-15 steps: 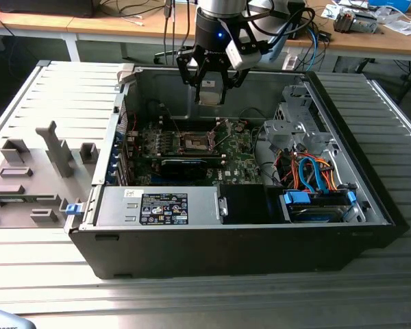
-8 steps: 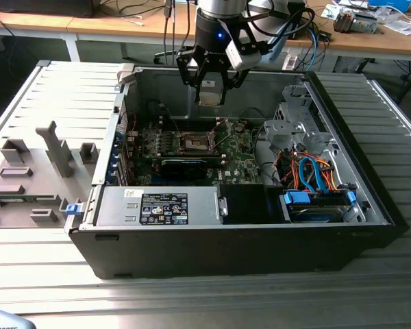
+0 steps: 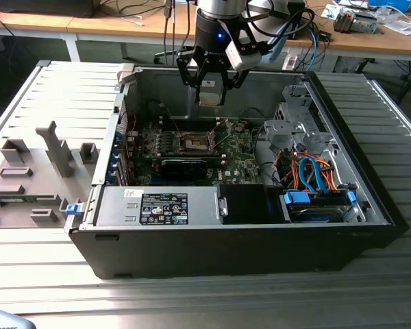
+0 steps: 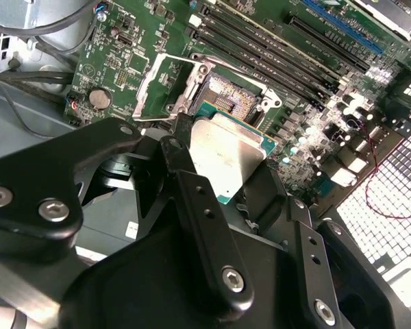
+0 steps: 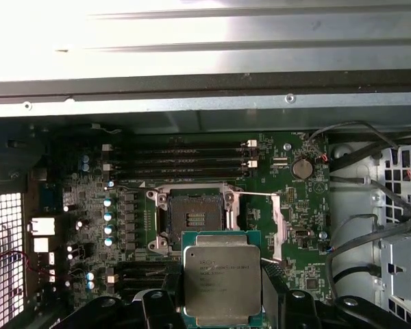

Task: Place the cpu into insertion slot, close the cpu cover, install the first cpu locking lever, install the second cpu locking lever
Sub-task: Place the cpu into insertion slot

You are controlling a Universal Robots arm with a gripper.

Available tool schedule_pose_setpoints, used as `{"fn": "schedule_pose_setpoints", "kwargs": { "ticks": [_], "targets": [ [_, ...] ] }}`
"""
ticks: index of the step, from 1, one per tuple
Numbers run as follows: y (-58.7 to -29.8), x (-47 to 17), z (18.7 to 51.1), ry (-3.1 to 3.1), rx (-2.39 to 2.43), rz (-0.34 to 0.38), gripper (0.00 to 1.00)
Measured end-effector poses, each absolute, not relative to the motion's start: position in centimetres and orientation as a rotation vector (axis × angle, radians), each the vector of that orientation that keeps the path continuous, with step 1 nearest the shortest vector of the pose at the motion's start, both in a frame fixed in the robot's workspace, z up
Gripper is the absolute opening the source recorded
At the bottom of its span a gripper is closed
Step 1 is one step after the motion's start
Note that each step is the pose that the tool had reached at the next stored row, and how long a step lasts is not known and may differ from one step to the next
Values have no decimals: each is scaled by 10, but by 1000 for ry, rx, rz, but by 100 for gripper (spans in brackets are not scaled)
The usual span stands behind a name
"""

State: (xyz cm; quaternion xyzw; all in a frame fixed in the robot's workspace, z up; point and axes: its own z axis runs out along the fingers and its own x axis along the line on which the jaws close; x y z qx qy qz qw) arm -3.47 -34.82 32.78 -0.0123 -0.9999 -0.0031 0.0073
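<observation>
fingers (image 4: 200, 216) tight on both sides of the cpu (image 5: 221, 281), above the insertion slot (image 5: 195, 218)

The cpu (image 5: 217, 282) showed a silvery-grey face edged in green, the insertion slot (image 5: 195, 218) a dark centre within a silvery rim, the motherboard (image 5: 296, 205) green.

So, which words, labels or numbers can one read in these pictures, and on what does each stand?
Nothing reads clearly enough to quote.
Print on the cpu, held in the gripper: too small.
Stickers on the grey metal box: blurred.
White marks on the motherboard: too small.
</observation>
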Motion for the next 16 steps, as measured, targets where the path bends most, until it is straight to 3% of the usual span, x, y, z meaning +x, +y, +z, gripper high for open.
{"fn": "schedule_pose_setpoints", "kwargs": {
  "ticks": [16],
  "targets": [
    [-348, -35, 318, -3127, -39, 8, 55]
  ]
}}
